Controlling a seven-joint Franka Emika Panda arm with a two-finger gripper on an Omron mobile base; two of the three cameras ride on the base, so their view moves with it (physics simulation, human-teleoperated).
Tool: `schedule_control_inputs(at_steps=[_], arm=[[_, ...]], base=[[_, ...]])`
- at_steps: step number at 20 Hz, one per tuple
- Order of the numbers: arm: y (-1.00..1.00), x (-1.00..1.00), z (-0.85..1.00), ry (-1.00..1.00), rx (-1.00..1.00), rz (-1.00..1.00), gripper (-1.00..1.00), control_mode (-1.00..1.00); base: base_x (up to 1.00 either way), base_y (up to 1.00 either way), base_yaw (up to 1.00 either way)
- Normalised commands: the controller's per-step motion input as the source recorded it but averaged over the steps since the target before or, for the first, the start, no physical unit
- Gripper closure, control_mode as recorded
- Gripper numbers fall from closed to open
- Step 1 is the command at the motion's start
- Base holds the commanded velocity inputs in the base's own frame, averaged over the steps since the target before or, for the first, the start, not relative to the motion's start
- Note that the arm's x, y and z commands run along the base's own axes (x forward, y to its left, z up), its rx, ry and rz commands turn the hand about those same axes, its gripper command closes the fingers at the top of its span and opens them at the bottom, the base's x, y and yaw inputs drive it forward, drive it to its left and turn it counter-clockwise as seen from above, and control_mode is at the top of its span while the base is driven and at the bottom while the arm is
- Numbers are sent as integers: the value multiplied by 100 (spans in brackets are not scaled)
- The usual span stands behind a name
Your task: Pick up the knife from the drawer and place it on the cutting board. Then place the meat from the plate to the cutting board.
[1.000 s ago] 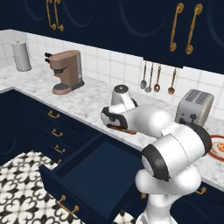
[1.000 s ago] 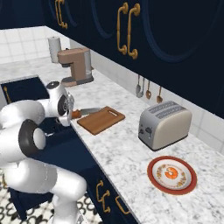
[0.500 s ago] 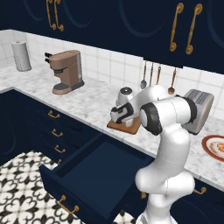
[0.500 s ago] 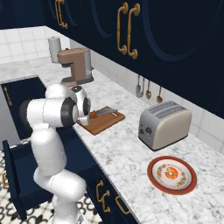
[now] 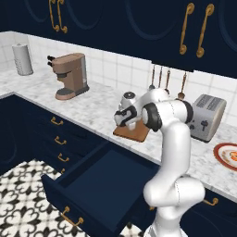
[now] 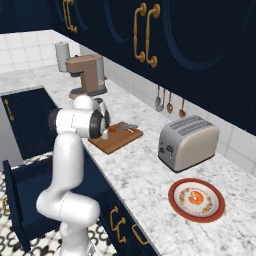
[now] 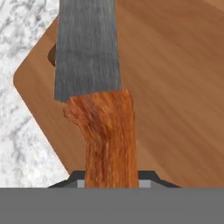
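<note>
My gripper (image 6: pixel 107 128) hangs low over the reddish-brown cutting board (image 6: pixel 120 141) and is shut on the knife (image 6: pixel 121 127). The hand view looks along the knife's orange-brown handle (image 7: pixel 107 140), held between my gripper (image 7: pixel 111 183) tips, with its grey blade (image 7: pixel 87 48) stretching out above the cutting board (image 7: pixel 175 87). From the left, the gripper (image 5: pixel 124 118) sits over the board's (image 5: pixel 136 133) near end. The wide navy drawer (image 5: pixel 78 201) stands pulled open below the counter. The small orange-red meat (image 6: pixel 196 196) lies on the orange-rimmed white plate (image 6: pixel 176 206) at the right.
A silver toaster (image 6: pixel 187 142) stands between board and plate. A brown coffee machine (image 5: pixel 69 76) and a paper towel roll (image 5: pixel 23 59) sit further left on the marble counter. Copper-handled utensils (image 5: pixel 166 79) hang on the tiled wall behind the board.
The arm has moved further over the cutting board, carrying the knife. The hand now hangs over the cutting board.
</note>
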Motion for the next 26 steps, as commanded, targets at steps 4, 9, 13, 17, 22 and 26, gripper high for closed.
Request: schedule_control_inputs(at_steps=[4,9,13,17,22,26], arm=[[-15,21,-30,11,0,0,-100,-100],[-40,-47,26,-3,1,0,-100,-100],[-24,-97,71,-16,3,0,-100,-100],[1,-86,29,-18,0,6,-100,-100],[-12,-100,77,-12,0,10,-100,-100],[-91,-95,94,10,0,0,-100,-100]], base=[[0,0,0],[0,0,0],[0,0,0],[0,0,0],[0,0,0],[0,0,0]])
